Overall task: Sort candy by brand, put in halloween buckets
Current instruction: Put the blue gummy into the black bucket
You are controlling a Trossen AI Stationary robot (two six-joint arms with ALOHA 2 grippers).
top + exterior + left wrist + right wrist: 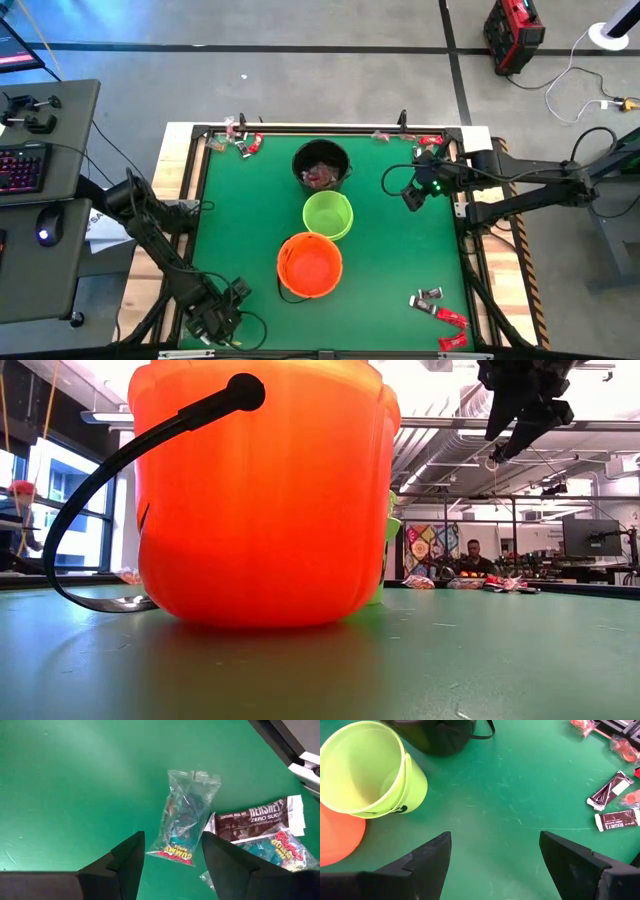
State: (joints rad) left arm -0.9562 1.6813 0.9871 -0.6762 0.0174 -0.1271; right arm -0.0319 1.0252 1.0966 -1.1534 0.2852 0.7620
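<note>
Between open left pincer (172, 857) fingers, clear gummy packet (184, 817).

Three buckets stand on the counter (230, 230): one black bucket (321, 164), one lime green bucket (328, 215), one orange bucket (309, 264). Two arms reach in, each ending in one pincer: the left pincer (222, 322) and the right pincer (412, 194) (loose candy lies in four corner clusters, too small to count).

Open-plan lab, exposed ceiling ducts (440, 430), monitor (590, 537), keyboard desk (40, 200)
</note>
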